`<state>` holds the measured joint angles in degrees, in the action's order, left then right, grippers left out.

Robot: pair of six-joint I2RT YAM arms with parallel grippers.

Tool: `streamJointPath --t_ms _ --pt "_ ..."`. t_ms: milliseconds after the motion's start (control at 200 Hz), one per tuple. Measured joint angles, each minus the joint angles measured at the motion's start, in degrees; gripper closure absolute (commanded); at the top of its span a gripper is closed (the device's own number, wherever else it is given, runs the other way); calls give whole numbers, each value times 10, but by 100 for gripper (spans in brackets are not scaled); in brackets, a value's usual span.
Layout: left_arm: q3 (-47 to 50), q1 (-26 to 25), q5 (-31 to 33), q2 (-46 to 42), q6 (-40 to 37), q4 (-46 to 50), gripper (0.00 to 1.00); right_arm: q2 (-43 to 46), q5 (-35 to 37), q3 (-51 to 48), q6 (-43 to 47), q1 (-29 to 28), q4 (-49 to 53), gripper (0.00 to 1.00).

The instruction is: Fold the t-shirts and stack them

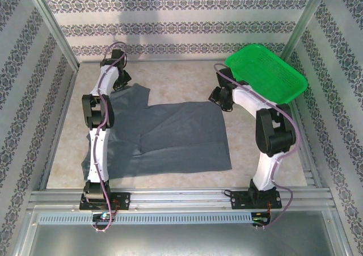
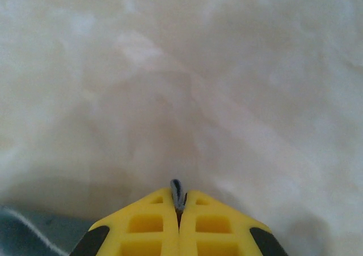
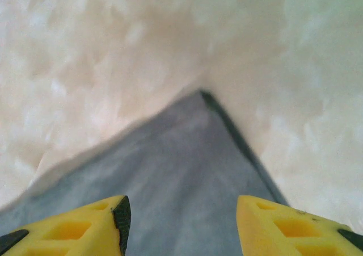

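Grey t-shirt (image 1: 170, 134) spread on counter (image 1: 170, 80), left tool (image 2: 179, 202) pinched shut on t-shirt's far-left edge, right tool (image 3: 181, 208) half open above its far-right corner

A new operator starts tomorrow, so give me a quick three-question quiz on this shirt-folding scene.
1. True or false: the left gripper is shut on a pinch of the t-shirt.
2. The right gripper is: A open above a shirt corner; B shut on a sleeve; C shut on nothing.
3. Fill in: the green basket sits at the far ____ of the table.
Key: 1 true; 2 A; 3 right.
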<state>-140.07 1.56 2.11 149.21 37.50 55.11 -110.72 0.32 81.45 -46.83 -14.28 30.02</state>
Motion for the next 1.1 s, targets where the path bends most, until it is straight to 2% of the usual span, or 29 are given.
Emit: streamJointPath --t_ms 160,305,550,689,799,1099 --pt "61 -5 -31 -68 2 -5 100 -65 18 65 3 9 27 55" --pt "153 -5 -54 -154 7 -22 100 -128 22 136 13 11 47 61" --pt "237 -4 -77 -217 9 -46 100 -174 25 189 23 10 108 66" --pt "262 -4 -86 -232 10 -50 100 -175 29 190 24 11 125 78" --pt "273 -4 -93 -244 14 -55 100 -181 29 201 32 11 136 100" --pt "325 9 -123 -305 20 -76 100 -172 23 201 57 14 129 100"
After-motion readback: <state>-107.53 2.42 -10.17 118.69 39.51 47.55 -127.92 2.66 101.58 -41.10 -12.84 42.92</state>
